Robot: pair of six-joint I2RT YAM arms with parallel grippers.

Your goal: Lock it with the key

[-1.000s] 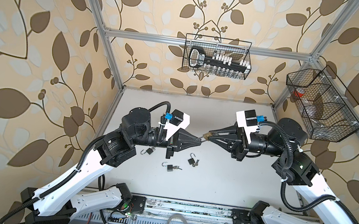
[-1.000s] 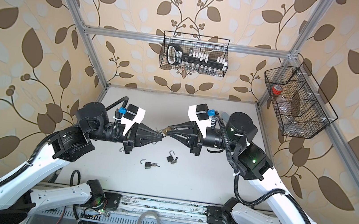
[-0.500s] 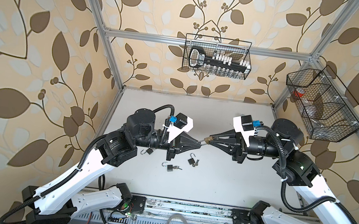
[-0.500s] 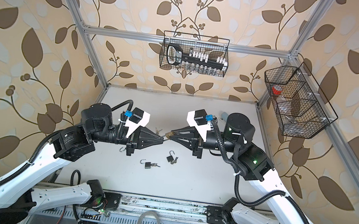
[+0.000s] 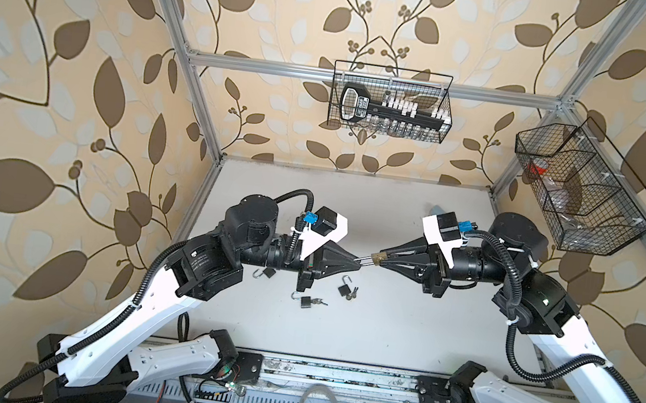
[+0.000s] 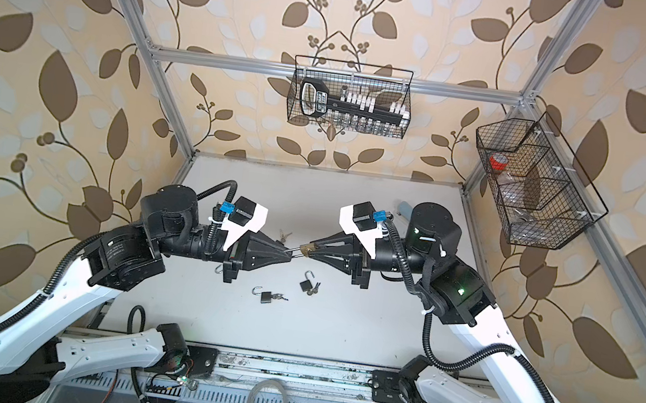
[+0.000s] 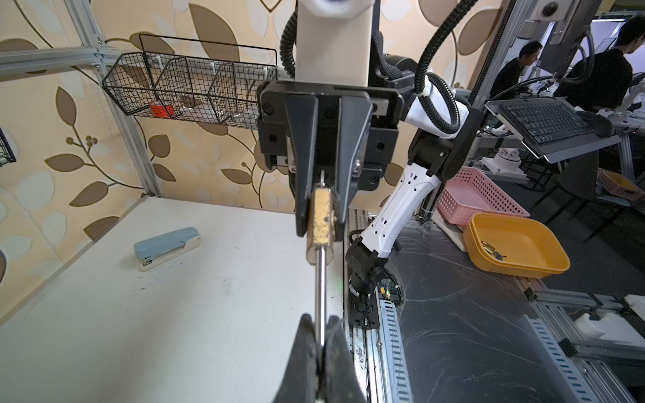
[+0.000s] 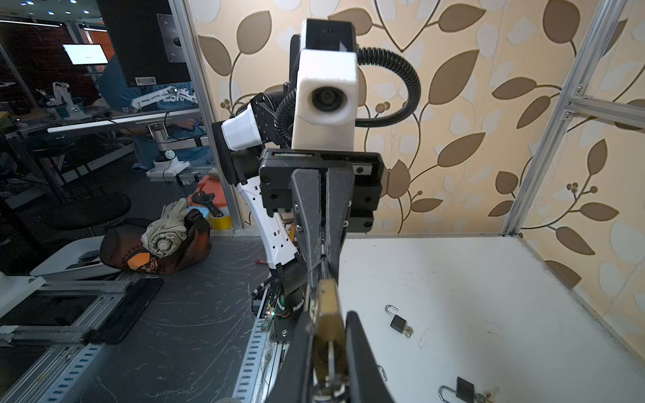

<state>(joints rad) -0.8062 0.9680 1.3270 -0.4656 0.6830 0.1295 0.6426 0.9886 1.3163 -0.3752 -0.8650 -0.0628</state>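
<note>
Left gripper [image 5: 359, 259] is clamped tight on the thin steel shackle [image 7: 320, 279]. Right gripper [image 5: 385, 256] pinches the small brass padlock [image 5: 379, 257] by its body, jaws nearly together. The padlock hangs in the air over the middle of the white table [image 5: 402, 325], between both tips. Key not clear, buried between the right fingers [image 8: 363, 356]. Three small black padlocks [image 5: 307, 301] lie nearer, the left one half under the left arm. The pale blue stapler [image 7: 167, 246] at far right is mostly hidden in both top views.
</note>
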